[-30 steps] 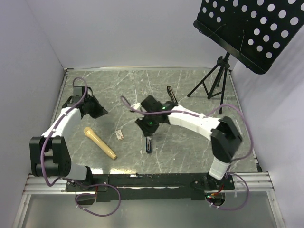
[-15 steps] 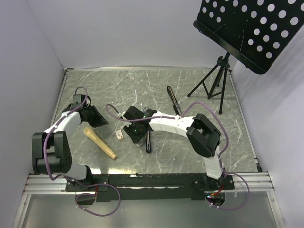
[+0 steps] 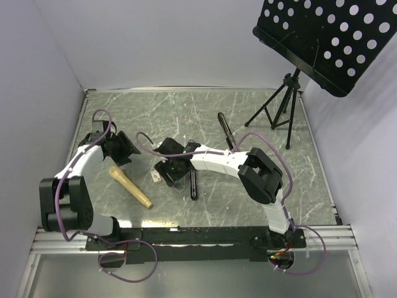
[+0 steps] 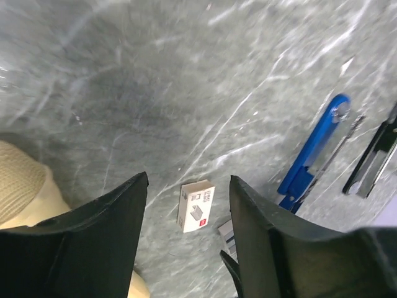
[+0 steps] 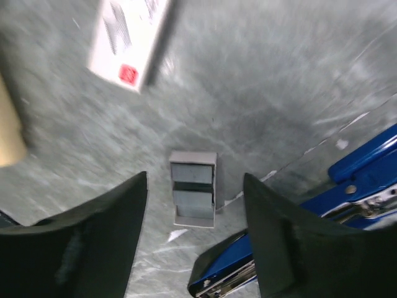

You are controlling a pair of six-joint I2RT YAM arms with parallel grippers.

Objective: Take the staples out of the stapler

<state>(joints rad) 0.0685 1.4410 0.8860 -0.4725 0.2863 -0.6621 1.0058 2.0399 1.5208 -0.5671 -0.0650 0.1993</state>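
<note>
Closest to the arm bases, on the grey marbled table [image 3: 248,205], a tan rod with a rounded head [image 3: 130,187] lies slantwise on the left. To the right of its head sits a small tan-and-white box [image 4: 195,206] with a red mark. Right of the box lie the staples [image 5: 194,197], a short grey strip in joined sections. They are flat on the table, near the blue stapler [image 4: 313,152], which is hinged open, but not touching it. The right gripper [image 5: 195,177] hangs directly over the staples, its fingers spread wide on either side with a gap to the strip. Farther back on the left, the left gripper [image 4: 188,180] hovers above the table, its fingers also spread and holding nothing; the box shows through the gap. Farther still, a black stapler [image 3: 225,130] lies alone. At the far right corner stands a black perforated music stand [image 3: 322,43] on a tripod.
</note>
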